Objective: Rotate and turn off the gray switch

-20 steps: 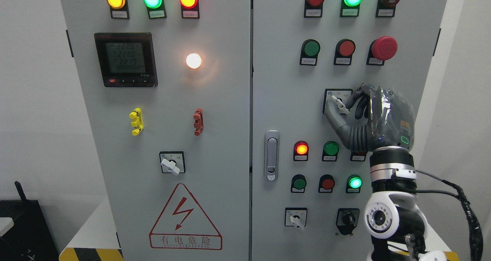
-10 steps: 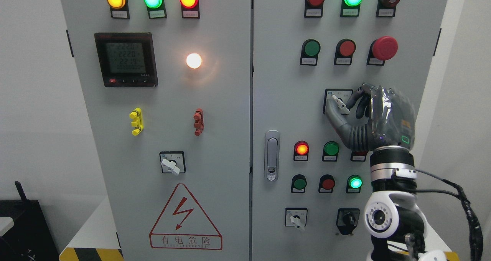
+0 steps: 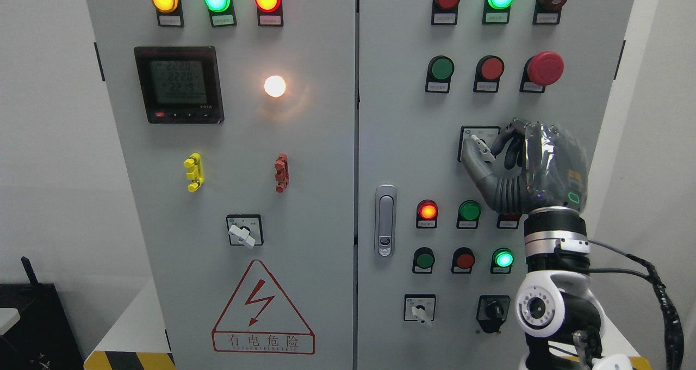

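The gray switch (image 3: 480,146) is a pale lever on a black-framed plate on the cabinet's right door, right of centre. Its lever tilts from upper left down to lower right. My right hand (image 3: 485,152), dark gray, rises from the lower right on a white and silver forearm (image 3: 554,283). Its thumb (image 3: 474,166) lies under the lever and its curled fingers (image 3: 505,141) close over the lever's right end, so the hand is shut on the switch. The hand hides the right part of the plate. No left arm shows.
Below the hand sit lit red (image 3: 427,211), green (image 3: 468,211) and bright green (image 3: 503,259) lamps. A red mushroom button (image 3: 545,68) is above. Similar rotary switches (image 3: 420,309) (image 3: 243,232), a black selector (image 3: 493,308) and the door latch (image 3: 385,220) lie lower and to the left.
Almost nothing: the right hand and the lever are in the same place as a second ago, with the grasp unchanged.
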{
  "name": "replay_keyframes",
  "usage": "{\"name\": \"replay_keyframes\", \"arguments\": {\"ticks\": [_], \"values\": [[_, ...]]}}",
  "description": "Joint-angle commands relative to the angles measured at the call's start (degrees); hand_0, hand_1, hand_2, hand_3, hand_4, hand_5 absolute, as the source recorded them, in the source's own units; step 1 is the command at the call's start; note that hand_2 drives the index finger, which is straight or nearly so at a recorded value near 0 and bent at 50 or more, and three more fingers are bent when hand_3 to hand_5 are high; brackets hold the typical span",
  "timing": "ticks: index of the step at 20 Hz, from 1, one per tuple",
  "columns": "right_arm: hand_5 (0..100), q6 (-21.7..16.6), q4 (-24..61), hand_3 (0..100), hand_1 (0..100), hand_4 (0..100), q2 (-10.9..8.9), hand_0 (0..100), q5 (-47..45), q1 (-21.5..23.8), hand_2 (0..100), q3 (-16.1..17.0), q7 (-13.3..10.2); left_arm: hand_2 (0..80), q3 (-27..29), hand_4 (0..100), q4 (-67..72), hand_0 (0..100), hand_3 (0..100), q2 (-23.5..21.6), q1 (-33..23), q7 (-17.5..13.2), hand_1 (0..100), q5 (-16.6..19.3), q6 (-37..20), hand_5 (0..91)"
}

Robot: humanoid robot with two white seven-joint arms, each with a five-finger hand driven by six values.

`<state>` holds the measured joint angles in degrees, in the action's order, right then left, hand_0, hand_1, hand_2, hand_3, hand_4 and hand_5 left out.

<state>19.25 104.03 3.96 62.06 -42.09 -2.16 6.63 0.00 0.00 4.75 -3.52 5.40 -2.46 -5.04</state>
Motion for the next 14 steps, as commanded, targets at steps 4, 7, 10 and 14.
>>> {"name": "replay_keyframes", "arguments": {"ticks": [4, 7, 10, 14], "values": [[100, -0.1, -0.2, 95, 42, 94, 0.00, 44, 0.0, 0.0, 69, 0.0, 0.8, 0.0, -0.1, 0, 0.8, 12, 0, 0.0, 0.0, -0.1, 39, 0.0, 0.0, 0.0], [100, -0.1, -0.2, 95, 43, 94, 0.00, 47, -0.1, 0.0, 69, 0.0, 0.8, 0.0, -0.1, 0, 0.8, 12, 0, 0.0, 0.0, 0.0, 39, 0.0, 0.0, 0.0], [100, -0.1, -0.3, 96, 42, 94, 0.00, 50, -0.1, -0.2, 70, 0.0, 0.8, 0.0, -0.1, 0, 0.8, 12, 0, 0.0, 0.0, 0.0, 39, 0.0, 0.0, 0.0], [100, -0.1, -0.4, 96, 42, 94, 0.00, 52, -0.1, -0.3, 70, 0.0, 0.8, 0.0, -0.1, 0, 0.8, 12, 0, 0.0, 0.0, -0.1, 39, 0.0, 0.0, 0.0]]}}
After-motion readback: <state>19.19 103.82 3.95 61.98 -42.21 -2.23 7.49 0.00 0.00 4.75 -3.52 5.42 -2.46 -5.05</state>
